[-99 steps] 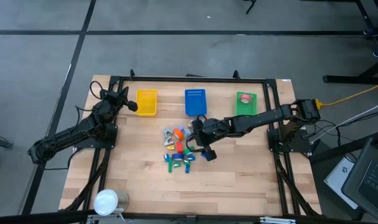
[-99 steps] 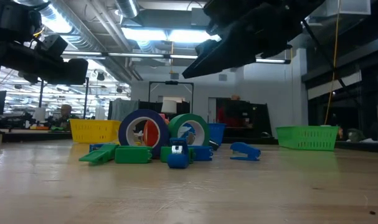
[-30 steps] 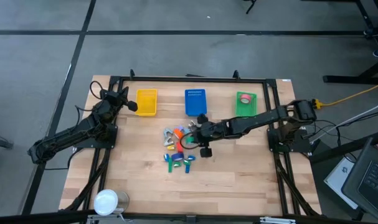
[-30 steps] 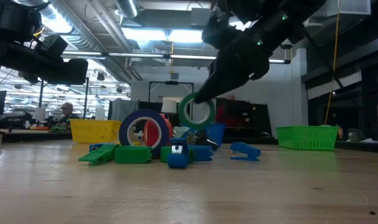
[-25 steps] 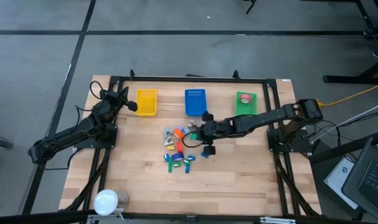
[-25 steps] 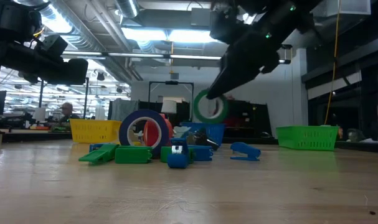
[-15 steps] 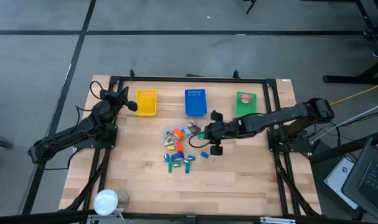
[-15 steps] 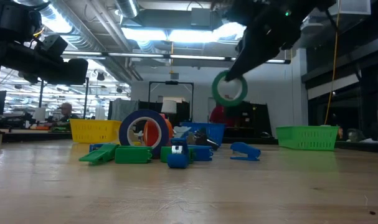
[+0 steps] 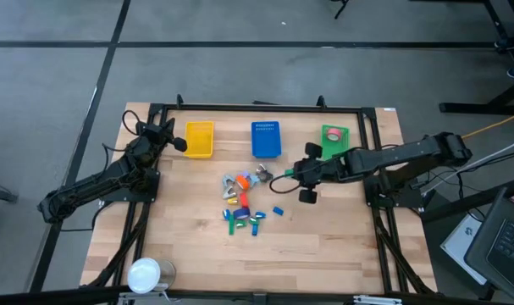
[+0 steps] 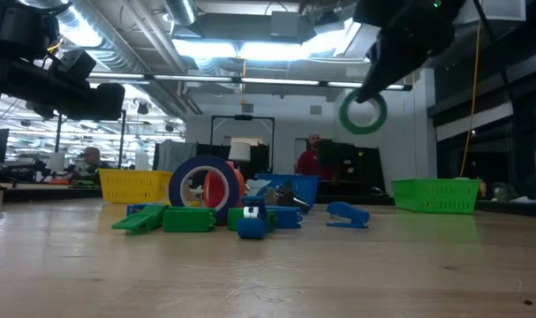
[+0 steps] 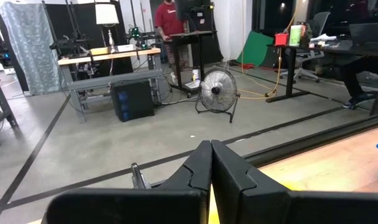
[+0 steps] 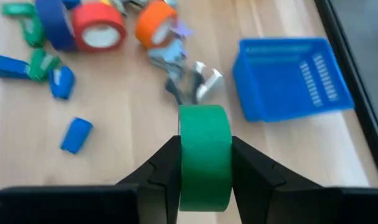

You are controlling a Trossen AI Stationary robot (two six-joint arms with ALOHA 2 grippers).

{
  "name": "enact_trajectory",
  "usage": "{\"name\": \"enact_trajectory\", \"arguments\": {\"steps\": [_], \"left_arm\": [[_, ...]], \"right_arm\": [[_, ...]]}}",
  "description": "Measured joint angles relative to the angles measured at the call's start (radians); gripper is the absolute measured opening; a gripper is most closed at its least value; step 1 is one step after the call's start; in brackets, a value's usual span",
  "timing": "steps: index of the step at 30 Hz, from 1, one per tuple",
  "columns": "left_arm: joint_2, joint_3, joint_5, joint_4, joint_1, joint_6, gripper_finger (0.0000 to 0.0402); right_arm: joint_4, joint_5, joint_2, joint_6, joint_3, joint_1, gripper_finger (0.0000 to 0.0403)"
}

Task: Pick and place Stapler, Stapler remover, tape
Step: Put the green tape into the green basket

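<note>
The right gripper [image 12: 204, 163] gripped a green tape roll [image 12: 204, 155] above the table, near the blue basket [image 12: 292, 76]. The left gripper [image 11: 210, 171] was closed, empty.

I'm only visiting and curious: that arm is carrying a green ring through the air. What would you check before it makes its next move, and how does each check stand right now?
1. Right tool shut firmly on the green tape roll: ok, a finger presses each flat side.
2. Roll lifted free of the pile of tapes and small plastic pieces: ok, it hangs well above the table in the low view.
3. Green plastic basket reachable: ok, it sits just beyond the tool at the table's far edge.
4. Room left in that basket: cannot tell; one tape roll already lies inside.
5. Left tool out of the way: ok, shut and parked near the yellow basket.
</note>
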Motion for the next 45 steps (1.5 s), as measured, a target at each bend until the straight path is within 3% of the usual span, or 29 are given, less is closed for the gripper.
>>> {"name": "enact_trajectory", "arguments": {"steps": [7, 19, 30, 41, 45], "left_arm": [[0.000, 0.000, 0.000, -0.001, 0.000, 0.000, 0.0001], [0.000, 0.000, 0.000, -0.001, 0.000, 0.000, 0.0001], [0.000, 0.000, 0.000, -0.001, 0.000, 0.000, 0.0001], [0.000, 0.000, 0.000, -0.001, 0.000, 0.000, 0.0001], [0.000, 0.000, 0.000, -0.001, 0.000, 0.000, 0.0001]], "right_arm": [[-0.187, 0.032, -0.068, 0.012, 0.000, -0.081, 0.0109], [-0.344, 0.047, -0.145, -0.001, 0.000, -0.290, 0.0110], [-0.390, 0.012, -0.164, -0.145, 0.000, -0.501, 0.0110], [-0.393, -0.015, -0.166, -0.151, -0.003, -0.588, 0.0110], [-0.364, -0.016, -0.166, -0.167, -0.061, -0.606, 0.0110]]}}
